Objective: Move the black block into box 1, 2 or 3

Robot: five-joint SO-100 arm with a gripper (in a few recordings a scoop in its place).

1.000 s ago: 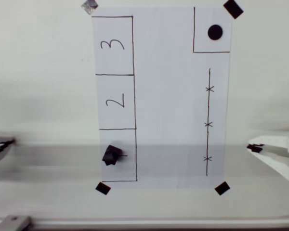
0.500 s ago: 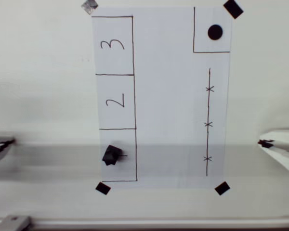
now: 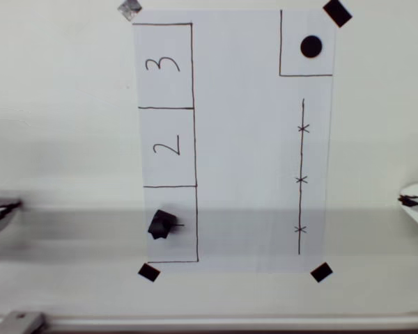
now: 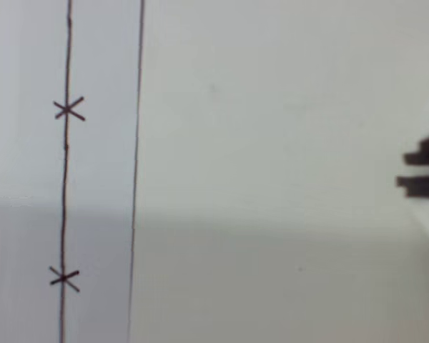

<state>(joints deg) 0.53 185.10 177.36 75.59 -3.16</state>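
Black block: the black block [image 3: 161, 225] sits on the white paper [image 3: 244, 139], inside the lowest of the three outlined rectangles in the overhead view, turned slightly askew to the rectangle's sides.
Box 1: box 1 [image 3: 171, 224] is that lowest rectangle, at the bottom left of the sheet; a short pen stroke pokes out from beside the block.
Other boxes: box 2 [image 3: 167, 147] lies directly above it and box 3 [image 3: 163, 65] above that, each sharing a line with its neighbour.
Gripper: the gripper [image 3: 412, 203] shows at the right edge of the overhead view, off the paper and well apart from the block. So little of it is visible that I cannot tell whether the fingers are apart or together.
Wrist view: the paper's right edge and the drawn line with crosses [image 4: 66, 171] are at the left, bare table [image 4: 272, 143] fills the middle, and a dark stepped bit of the gripper shows at the right edge.
Paper corners: black tape squares [image 3: 321, 272] hold the sheet down.
Top right: an outlined square holds a round black dot [image 3: 311, 46].
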